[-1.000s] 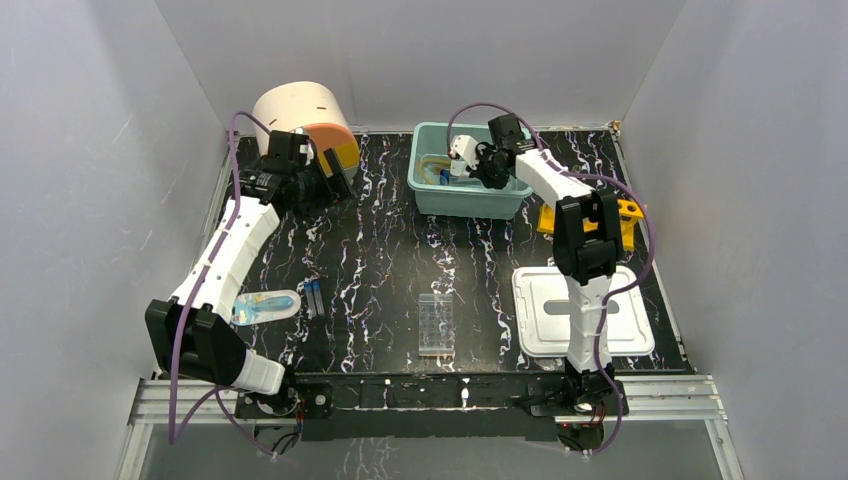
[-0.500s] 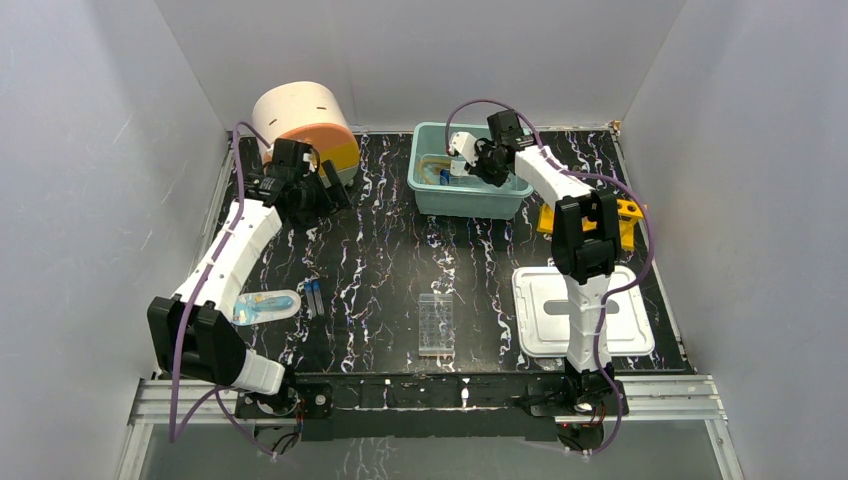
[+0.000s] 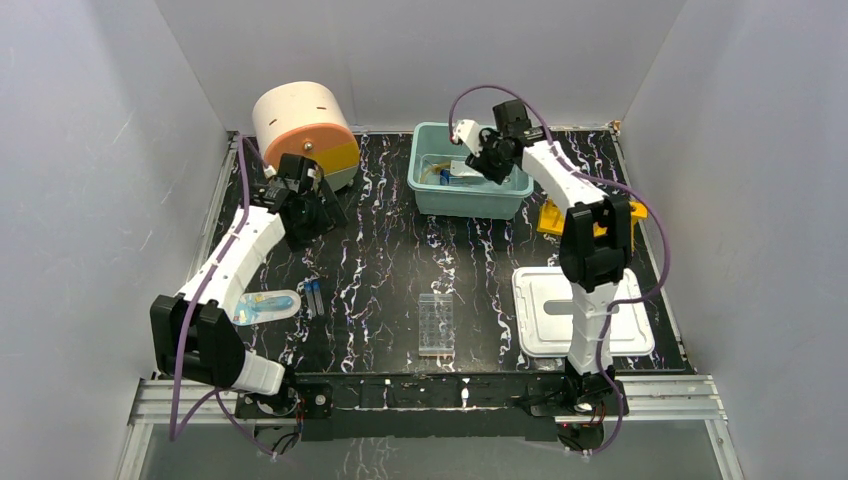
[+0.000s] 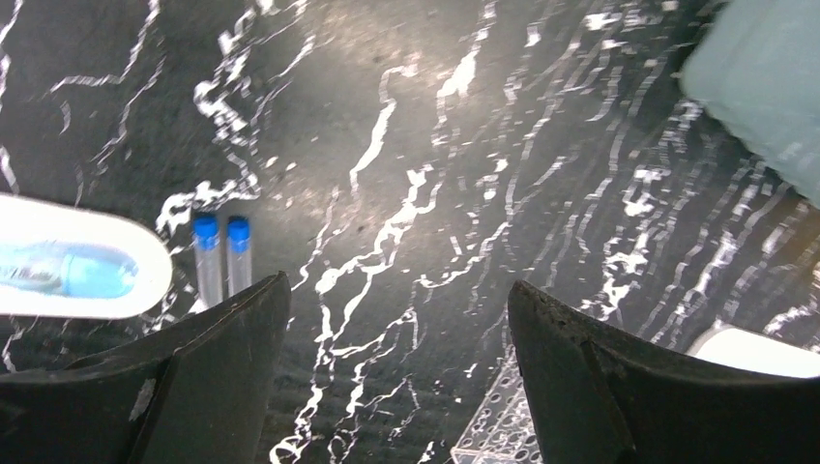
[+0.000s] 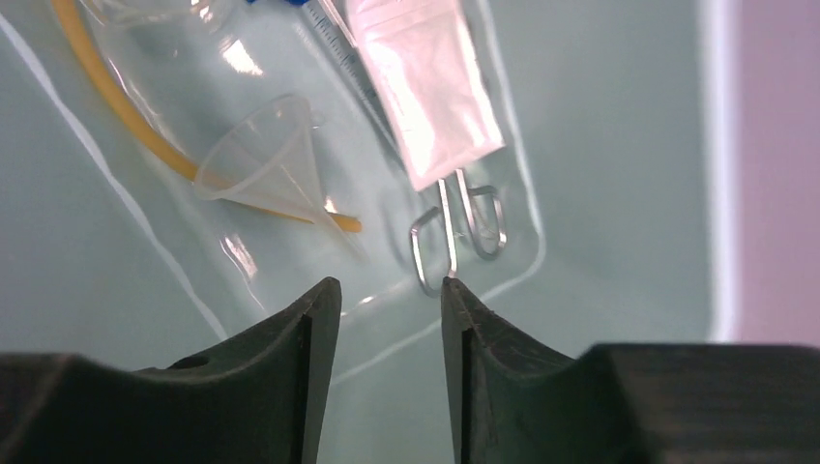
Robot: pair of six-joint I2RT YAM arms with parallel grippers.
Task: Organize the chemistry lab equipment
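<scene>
My right gripper (image 3: 482,160) hangs over the teal bin (image 3: 430,190). Its jaws (image 5: 392,285) are open, with nothing between them. On the bin floor below lie a clear funnel (image 5: 271,169), a yellow tube (image 5: 126,126), metal tongs (image 5: 454,232) and a pale pink bag (image 5: 425,87). My left gripper (image 3: 305,212) is open wide (image 4: 398,285) above bare tabletop. Two blue-capped thin tubes (image 4: 222,256) (image 3: 313,297) lie to its left. The clear well plate (image 3: 436,325) (image 4: 508,435) rests near the front middle.
The cream-and-orange drum (image 3: 305,125) stands at the back left. A white packet with a blue item (image 3: 265,305) (image 4: 68,271) lies beside the tubes. A white lid (image 3: 540,300) sits front right. The yellow rack (image 3: 550,218) peeks out behind my right arm.
My right gripper went from shut to open over the bin and lifted a little. My left gripper drew away from the drum toward the table's middle.
</scene>
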